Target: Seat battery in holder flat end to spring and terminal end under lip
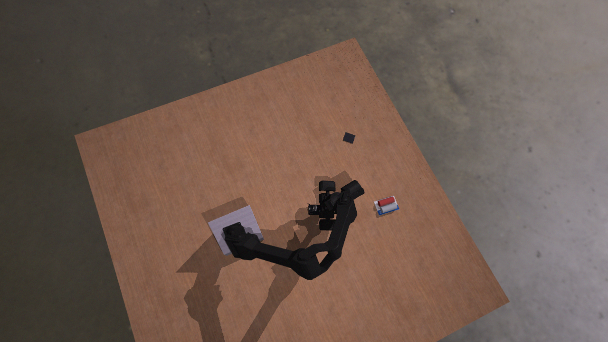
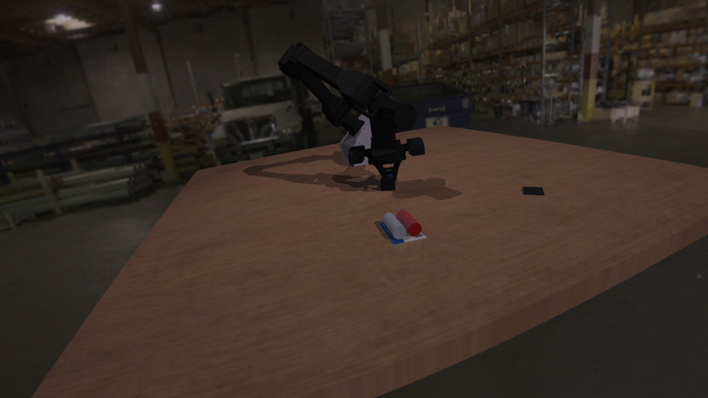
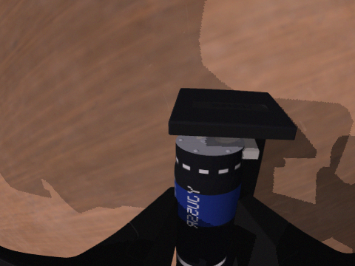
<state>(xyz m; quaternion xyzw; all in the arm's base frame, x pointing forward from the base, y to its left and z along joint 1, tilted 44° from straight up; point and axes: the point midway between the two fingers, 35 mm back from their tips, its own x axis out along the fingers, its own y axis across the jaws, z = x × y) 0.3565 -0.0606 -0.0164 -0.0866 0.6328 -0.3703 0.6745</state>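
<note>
The jaws grip the black-and-blue battery around its middle, above the table. The holder, carrying a red and a white cylinder, sits on the table nearby, apart from the arm.

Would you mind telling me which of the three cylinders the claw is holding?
The black one with the blue band, gripped in the claw; the red and white ones lie apart.

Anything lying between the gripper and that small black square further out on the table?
Nothing: in the top view only bare wood and shadow separate the gripper, shut on the battery, from the black square.
</note>
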